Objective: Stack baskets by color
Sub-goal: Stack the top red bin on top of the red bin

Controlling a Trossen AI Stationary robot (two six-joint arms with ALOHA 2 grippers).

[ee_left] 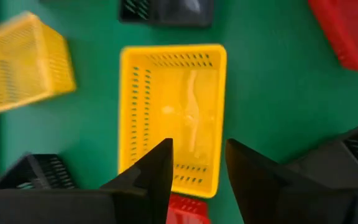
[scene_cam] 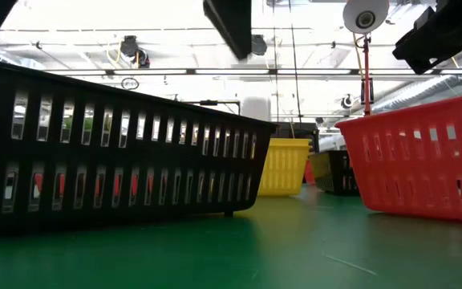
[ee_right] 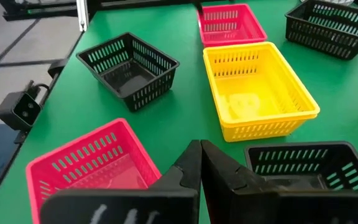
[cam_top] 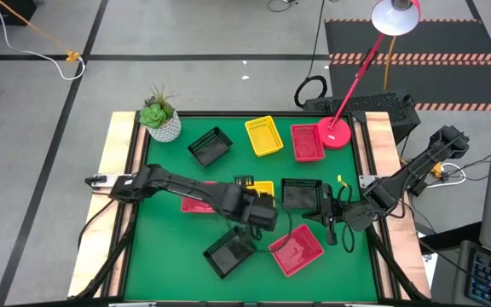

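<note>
looks straight down from overhead on the whole green table (cam_top: 169, 256); sits level at tabletop, close behind baskets; rides each wrist, both sharing the middle yellow basket (ee_left: 173, 112).

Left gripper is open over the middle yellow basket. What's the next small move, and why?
Probably move the left gripper toward the near black basket and lower it there. Its fingers stand open above the middle yellow basket's near rim and grip nothing, and that basket sits flat on the green mat. The other yellow basket waits near the table's far edge.
</note>
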